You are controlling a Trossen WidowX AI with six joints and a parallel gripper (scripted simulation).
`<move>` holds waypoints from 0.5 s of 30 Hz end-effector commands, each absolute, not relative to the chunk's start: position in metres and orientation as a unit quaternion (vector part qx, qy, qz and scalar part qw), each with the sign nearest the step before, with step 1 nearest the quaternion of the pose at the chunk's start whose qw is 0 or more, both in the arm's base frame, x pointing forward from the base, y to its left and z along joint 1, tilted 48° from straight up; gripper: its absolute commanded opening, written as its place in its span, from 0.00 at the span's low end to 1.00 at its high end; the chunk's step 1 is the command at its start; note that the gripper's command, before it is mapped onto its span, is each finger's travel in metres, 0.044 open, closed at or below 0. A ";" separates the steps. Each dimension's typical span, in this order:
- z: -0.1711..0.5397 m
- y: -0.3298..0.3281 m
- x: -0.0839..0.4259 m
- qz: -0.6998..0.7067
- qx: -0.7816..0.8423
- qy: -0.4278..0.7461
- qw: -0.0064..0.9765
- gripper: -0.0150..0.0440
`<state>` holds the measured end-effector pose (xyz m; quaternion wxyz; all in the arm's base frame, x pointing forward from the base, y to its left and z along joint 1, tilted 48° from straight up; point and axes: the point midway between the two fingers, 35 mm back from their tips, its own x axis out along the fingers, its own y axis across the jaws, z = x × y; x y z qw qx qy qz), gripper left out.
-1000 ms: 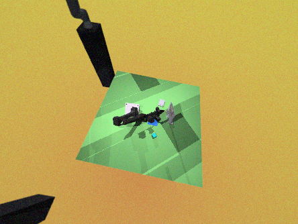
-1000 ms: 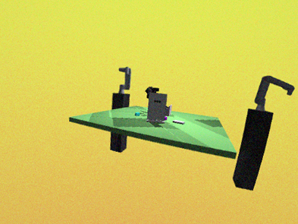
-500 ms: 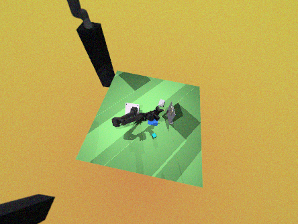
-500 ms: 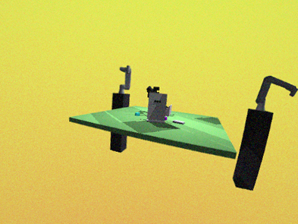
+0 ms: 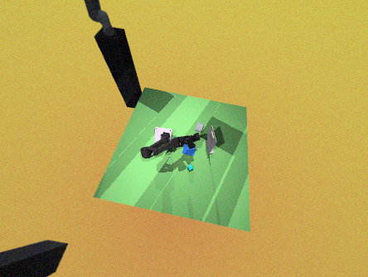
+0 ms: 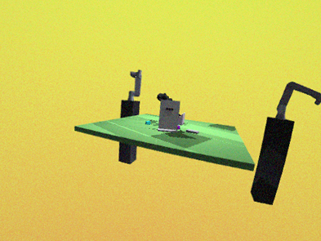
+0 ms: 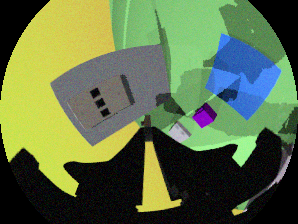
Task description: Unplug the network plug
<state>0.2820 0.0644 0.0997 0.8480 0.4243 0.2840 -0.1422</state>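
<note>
The grey upright panel (image 5: 211,143) (image 6: 173,117) (image 7: 150,65) bears a beige socket block (image 7: 112,90) with three dark openings in a row. My gripper (image 5: 198,136) (image 7: 148,129) is shut on the small brownish plug (image 7: 147,121), which shows just beyond the fingertips in the wrist view. The plug is out of the socket, apart from the openings and in front of the panel. Its tab is too small to make out. The blue marked square (image 5: 189,150) (image 7: 235,52) lies on the table, to the right of the fingertips in the wrist view.
A purple block (image 6: 178,127) (image 7: 204,116) and a light grey flat block (image 5: 200,126) (image 6: 193,131) (image 7: 180,131) are near the panel. A cyan block (image 5: 190,167) (image 6: 148,122) is beyond the blue square. Shadows cross the green table (image 5: 124,178).
</note>
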 end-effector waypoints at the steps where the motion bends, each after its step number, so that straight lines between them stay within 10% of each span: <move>1: 0.088 0.053 0.276 -0.205 0.431 0.273 0.835 0.25; 15: 0.070 0.018 0.254 -0.364 0.423 0.189 0.808 0.25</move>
